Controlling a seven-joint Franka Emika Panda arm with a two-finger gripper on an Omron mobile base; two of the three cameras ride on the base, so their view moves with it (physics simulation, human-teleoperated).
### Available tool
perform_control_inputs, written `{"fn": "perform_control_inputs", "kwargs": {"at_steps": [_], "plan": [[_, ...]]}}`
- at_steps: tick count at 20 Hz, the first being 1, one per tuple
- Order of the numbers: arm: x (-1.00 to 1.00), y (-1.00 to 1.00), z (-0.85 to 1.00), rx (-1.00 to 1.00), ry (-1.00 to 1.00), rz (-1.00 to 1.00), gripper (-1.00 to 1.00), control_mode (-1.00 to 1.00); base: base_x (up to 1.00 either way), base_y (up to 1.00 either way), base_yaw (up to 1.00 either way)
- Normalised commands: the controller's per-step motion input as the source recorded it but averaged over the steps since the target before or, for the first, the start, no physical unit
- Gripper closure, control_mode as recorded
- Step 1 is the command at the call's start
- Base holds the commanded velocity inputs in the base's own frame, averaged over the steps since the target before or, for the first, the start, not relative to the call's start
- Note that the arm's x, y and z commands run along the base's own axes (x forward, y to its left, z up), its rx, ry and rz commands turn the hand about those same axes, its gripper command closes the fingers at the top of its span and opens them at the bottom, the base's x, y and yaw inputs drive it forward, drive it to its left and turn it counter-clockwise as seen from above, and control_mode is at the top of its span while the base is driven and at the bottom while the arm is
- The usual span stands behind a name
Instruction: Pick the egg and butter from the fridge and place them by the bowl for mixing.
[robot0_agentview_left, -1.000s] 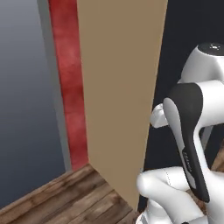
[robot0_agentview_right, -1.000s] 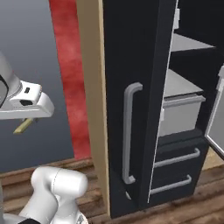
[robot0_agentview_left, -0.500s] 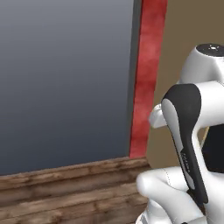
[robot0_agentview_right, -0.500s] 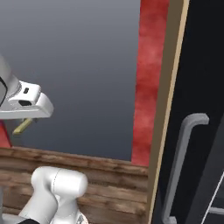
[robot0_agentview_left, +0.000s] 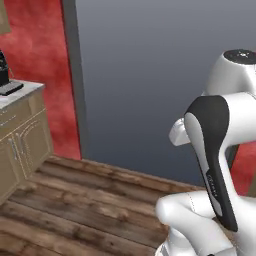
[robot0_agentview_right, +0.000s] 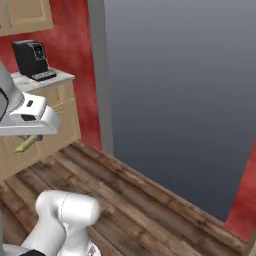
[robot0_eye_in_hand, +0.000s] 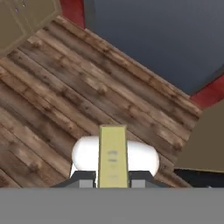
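Note:
My gripper (robot0_eye_in_hand: 113, 177) is shut on the butter (robot0_eye_in_hand: 113, 154), a thin pale-yellow stick that points away from the hand over the wooden floor. In the right base view the gripper (robot0_agentview_right: 27, 140) hangs at the left edge under the white hand, with the butter (robot0_agentview_right: 24, 144) sticking out below it at a slant. The egg, the bowl and the fridge are out of view.
A big grey wall panel (robot0_agentview_right: 180, 90) faces me, with red wall (robot0_agentview_left: 35, 65) beside it. At the left stands a tan counter cabinet (robot0_agentview_left: 20, 145) with a black coffee machine (robot0_agentview_right: 31, 59) on top. Wooden floor (robot0_agentview_left: 85, 210) lies ahead. A tan panel (robot0_eye_in_hand: 205, 140) stands at the hand view's right.
The whole picture has shifted: the base has turned, so the fridge and tan panel left both base views and the counter came in at the left. The grip on the butter is unchanged.

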Motion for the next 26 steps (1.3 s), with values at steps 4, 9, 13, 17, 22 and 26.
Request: {"fn": "perform_control_inputs", "kwargs": {"at_steps": [4,9,13,17,22,26], "plan": [[0.00,0.00,0.00,0.00,0.00,0.00,1.00,1.00,0.08,0.26,0.84],[0.00,0.00,0.00,0.00,0.00,0.00,1.00,1.00,0.12,0.28,0.82],[0.00,0.00,0.00,0.00,0.00,0.00,1.00,1.00,0.26,0.34,0.82],[0.00,0.00,0.00,0.00,0.00,0.00,1.00,1.00,0.35,0.08,0.80],[0.00,0.00,0.00,0.00,0.00,0.00,1.00,1.00,0.42,0.11,0.49],[0.00,0.00,0.00,0.00,0.00,0.00,1.00,1.00,0.66,0.01,0.12]]}}
